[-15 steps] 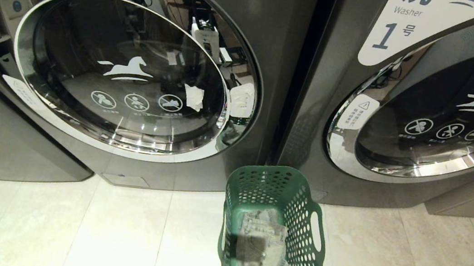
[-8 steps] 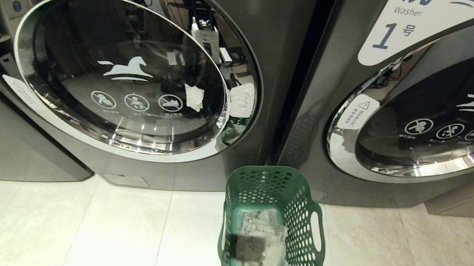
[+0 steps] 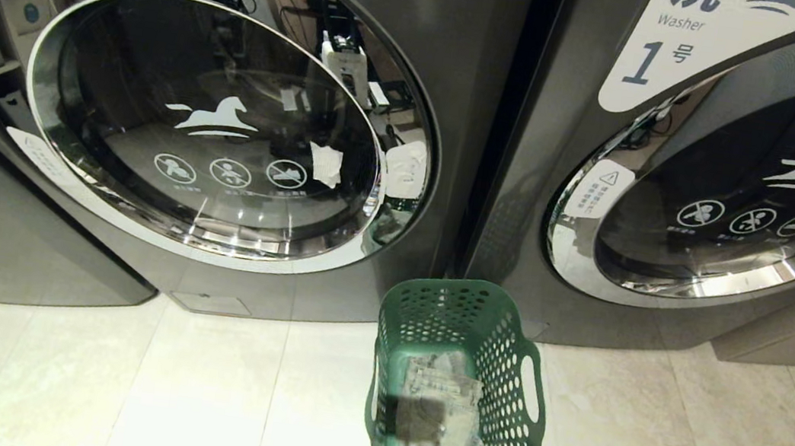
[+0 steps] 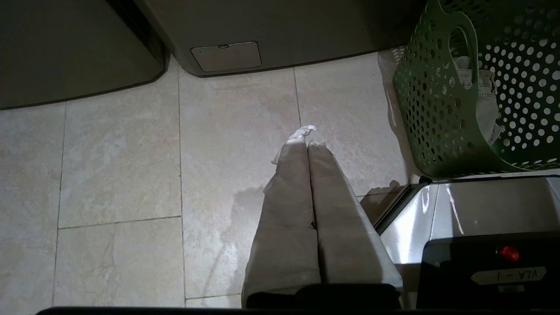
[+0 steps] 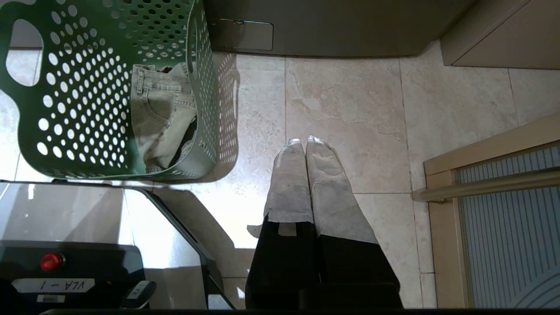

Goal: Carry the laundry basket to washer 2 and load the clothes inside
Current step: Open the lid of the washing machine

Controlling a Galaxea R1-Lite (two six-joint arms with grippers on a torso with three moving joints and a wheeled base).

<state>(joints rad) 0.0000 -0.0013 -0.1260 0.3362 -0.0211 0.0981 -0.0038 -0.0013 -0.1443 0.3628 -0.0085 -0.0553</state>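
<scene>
The dark green perforated laundry basket (image 3: 515, 392) stands on the tile floor in front of the gap between two dark grey washers. The clothes (image 3: 436, 405), pale denim with a dark piece, lie inside it (image 5: 159, 118). No numeral 2 shows, so washer 2 cannot be picked out. The washer on the left (image 3: 456, 69) has its round chrome-rimmed door shut. My left gripper (image 4: 307, 136) hangs shut and empty over the floor, left of the basket (image 4: 433, 113). My right gripper (image 5: 304, 142) hangs shut and empty to the right of the basket (image 5: 83, 131). Neither gripper shows in the head view.
The washer on the right bears a white label (image 3: 666, 51) with the numeral 1, its door also shut. A wood-framed panel (image 5: 494, 192) stands on the floor at the far right. My own base (image 4: 472, 210) sits just on the near side of the basket.
The whole head view has shifted down a touch, so the camera moved. The basket, clothes and washers have stayed put.
</scene>
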